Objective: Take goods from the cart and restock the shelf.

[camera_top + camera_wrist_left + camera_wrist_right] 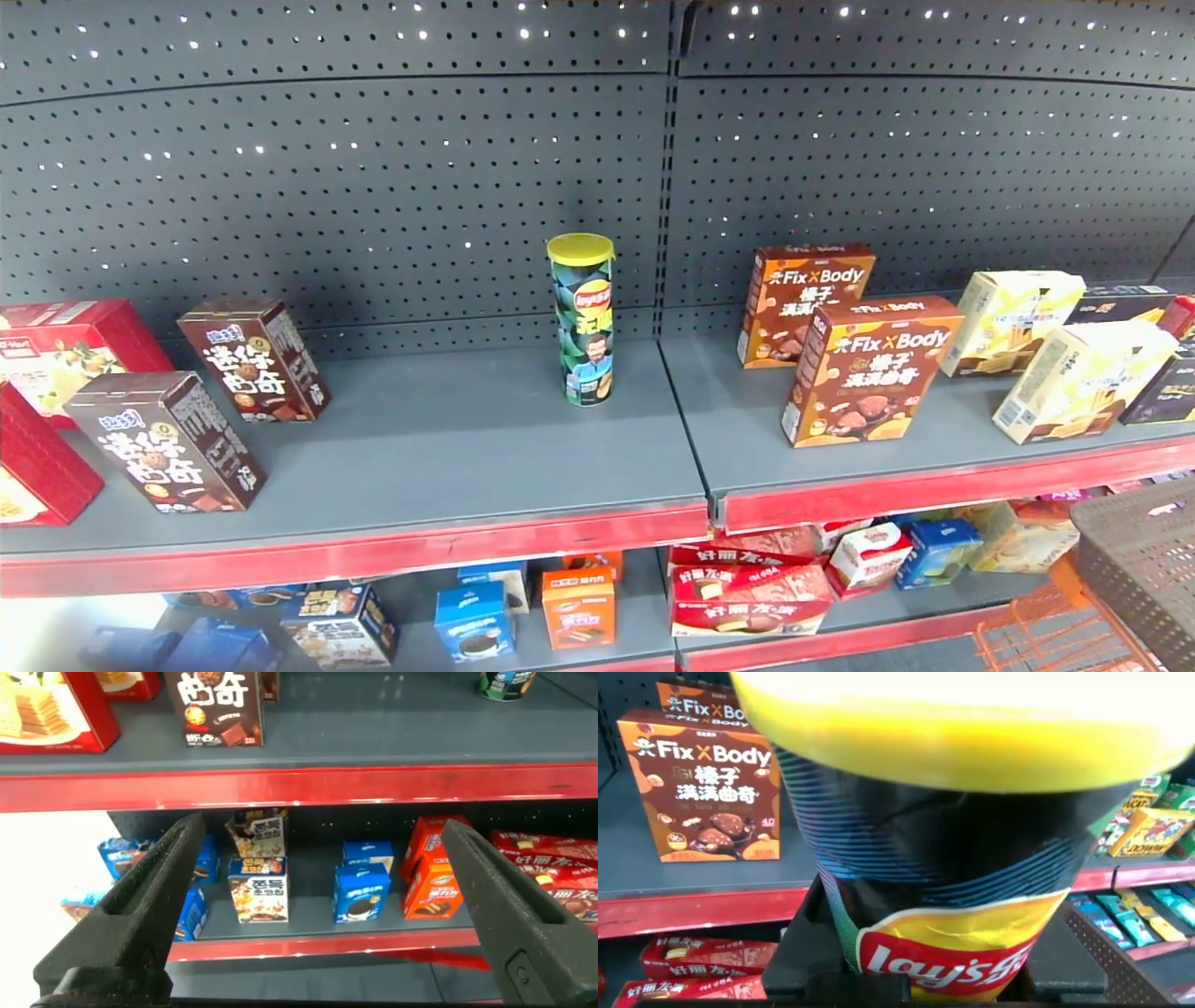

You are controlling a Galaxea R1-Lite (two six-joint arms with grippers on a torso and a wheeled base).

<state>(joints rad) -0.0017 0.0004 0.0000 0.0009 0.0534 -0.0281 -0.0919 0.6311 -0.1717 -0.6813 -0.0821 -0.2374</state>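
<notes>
The grey upper shelf [448,439], with its red front edge, runs across the whole head view and is backed by a dark pegboard panel [373,168]. The lower shelf [887,607] sits beneath it, its back half hidden under the edge above. At the lower right corner stands the cart [1134,551], cut off by the frame. It shows as one grey basket over orange wire, and its contents cannot be made out.

From the left, the upper shelf carries:
- two red boxes [65,350], the nearer one cropped
- two dark brown cookie boxes [168,439]
- two orange-brown hazelnut cookie boxes [873,369], one behind the other
- two cream boxes [1083,378]
- dark boxes [1158,392] at the far right, too cropped to count

There are two chip cans. The standing chip can [581,317] is upright under a yellow lid near the middle of the upper shelf, close to the pegboard and well apart from the boxes.

The held chip can [952,859] appears in the right wrist view in front of the shelf's red edge, its yellow lid cropped at the top. The right end effector [924,985] is clamped on the can's lower body. Black finger parts show on either side, but the tips are hidden.

The left end effector [322,829] faces the lower shelf with its two black fingers spread wide apart. Beyond them stand blue boxes [363,891] and orange boxes [432,877], crowded and partly covered by the fingers.
</notes>
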